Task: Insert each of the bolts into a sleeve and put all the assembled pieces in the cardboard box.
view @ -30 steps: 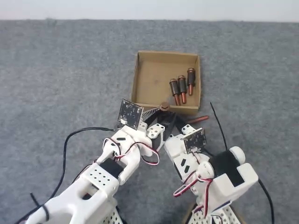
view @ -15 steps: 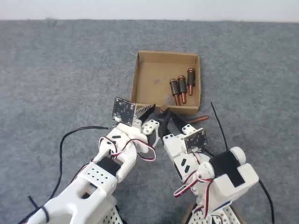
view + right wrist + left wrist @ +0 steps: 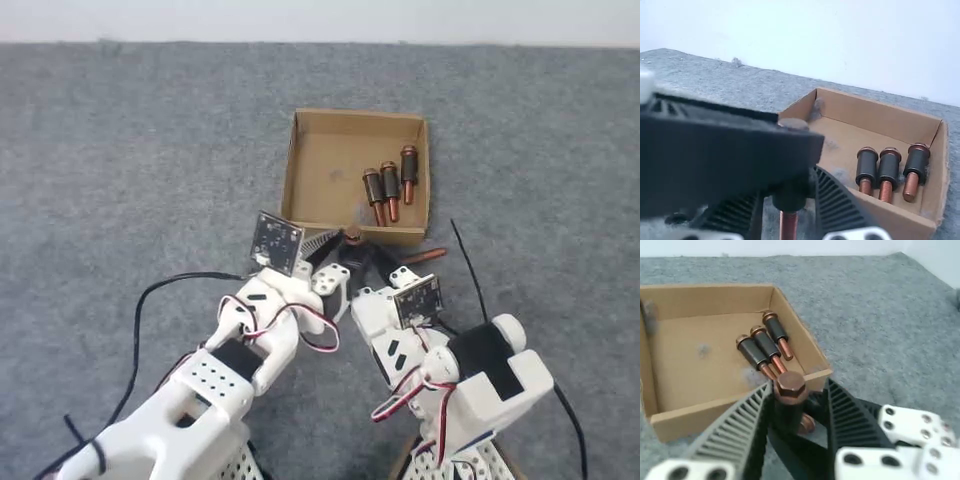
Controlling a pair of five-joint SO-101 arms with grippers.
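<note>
A copper bolt (image 3: 352, 235) with its hex head (image 3: 790, 385) up sits in a black sleeve (image 3: 786, 415) just in front of the cardboard box (image 3: 350, 113). My left gripper (image 3: 800, 384) is part open around the bolt near its head. My right gripper (image 3: 789, 192) is shut on the sleeve (image 3: 790, 194) lower down, and the bolt's thread (image 3: 787, 225) sticks out beneath. In the high view the left gripper (image 3: 338, 243) and right gripper (image 3: 364, 260) meet at the box's near wall. Three assembled pieces (image 3: 390, 190) lie side by side inside the box (image 3: 715, 410).
A loose copper bolt (image 3: 425, 256) lies on the grey carpet just outside the box's near right corner. Black cables (image 3: 150, 300) trail beside both arms. The left half of the box floor (image 3: 840, 137) is bare.
The left arm swung slightly away to the left and then came back to where it was. The bolt head sank a little. The right arm stayed put.
</note>
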